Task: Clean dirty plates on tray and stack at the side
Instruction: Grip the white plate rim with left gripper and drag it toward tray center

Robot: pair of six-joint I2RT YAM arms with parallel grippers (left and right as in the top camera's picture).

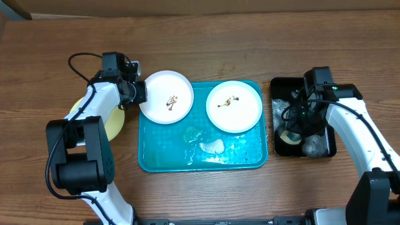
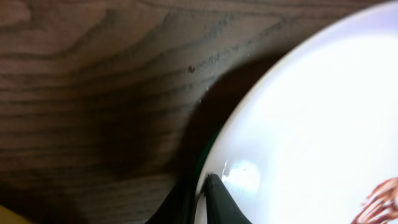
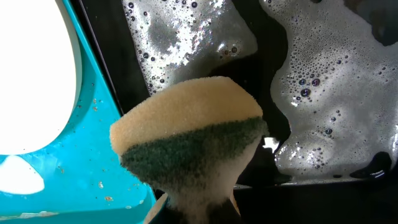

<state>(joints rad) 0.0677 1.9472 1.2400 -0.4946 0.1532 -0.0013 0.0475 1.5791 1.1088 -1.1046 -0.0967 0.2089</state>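
Observation:
Two white plates with brown smears are at the turquoise tray: the left plate overhangs its top-left corner, the right plate lies on its upper right. A pale yellow-green plate lies on the table left of the tray, partly under my left arm. My left gripper is shut on the left plate's rim, as the left wrist view shows. My right gripper is over the black tray, shut on a yellow and green sponge.
The black tray holds foamy soapy water. Foam and wet patches lie on the turquoise tray's lower half, with crumbs near its edge. Bare wooden table surrounds both trays.

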